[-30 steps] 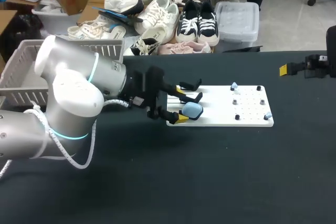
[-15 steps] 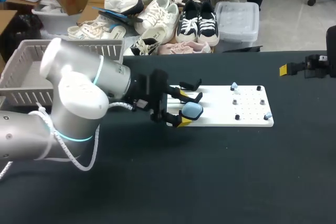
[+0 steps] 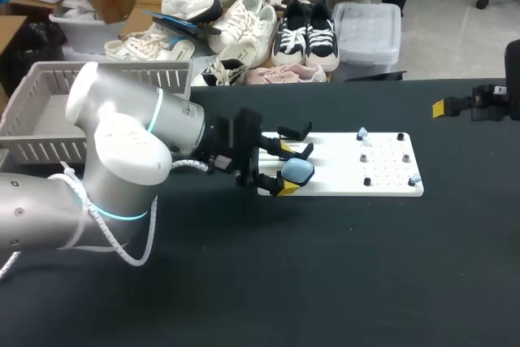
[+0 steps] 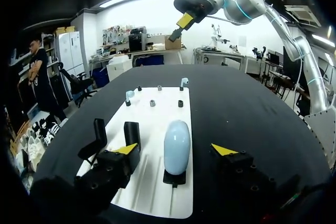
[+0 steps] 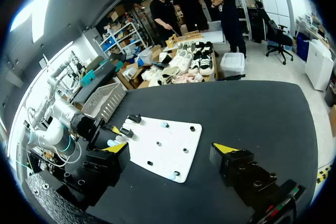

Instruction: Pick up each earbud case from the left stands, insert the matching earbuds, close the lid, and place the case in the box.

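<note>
Left gripper (image 4: 175, 150) fingers apart, straddling blue earbud case (image 4: 176, 139) upright on its stand (image 4: 174, 178); centre first, close evenly, lift straight off; right gripper (image 5: 170, 148) fingers apart, well away.

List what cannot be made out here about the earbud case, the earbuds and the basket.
- Basket floor: in the head view, the left arm covers part of it.
- Earbuds: in the head view, they are too small to show their shape or tell apart.
- Earbud case base: in the left wrist view, its stand hides it.
</note>
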`<action>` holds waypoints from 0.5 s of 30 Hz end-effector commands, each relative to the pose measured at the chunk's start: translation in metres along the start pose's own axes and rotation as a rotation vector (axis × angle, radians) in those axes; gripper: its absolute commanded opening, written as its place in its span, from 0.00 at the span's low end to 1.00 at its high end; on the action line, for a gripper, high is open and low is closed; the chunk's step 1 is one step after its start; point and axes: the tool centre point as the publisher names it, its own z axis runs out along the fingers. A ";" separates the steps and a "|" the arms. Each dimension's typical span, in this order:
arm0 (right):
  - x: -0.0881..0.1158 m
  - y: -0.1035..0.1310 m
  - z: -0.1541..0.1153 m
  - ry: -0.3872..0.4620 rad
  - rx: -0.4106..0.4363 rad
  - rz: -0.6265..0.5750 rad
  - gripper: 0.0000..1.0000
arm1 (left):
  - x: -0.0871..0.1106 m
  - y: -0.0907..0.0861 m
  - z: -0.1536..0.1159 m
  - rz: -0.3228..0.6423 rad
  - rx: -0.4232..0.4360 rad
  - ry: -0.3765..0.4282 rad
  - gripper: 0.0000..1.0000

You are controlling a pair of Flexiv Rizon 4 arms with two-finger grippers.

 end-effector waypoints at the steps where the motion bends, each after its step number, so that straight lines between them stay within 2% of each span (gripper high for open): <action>1: -0.001 -0.001 0.000 0.003 -0.003 0.000 1.00 | 0.002 0.001 0.002 0.001 -0.003 -0.005 0.85; 11: -0.001 -0.001 0.000 0.003 -0.003 0.000 1.00 | 0.005 0.000 0.002 -0.009 -0.002 -0.004 0.79; 15: -0.001 -0.001 0.000 0.003 -0.003 0.000 1.00 | 0.005 0.001 0.002 -0.021 0.002 -0.009 0.80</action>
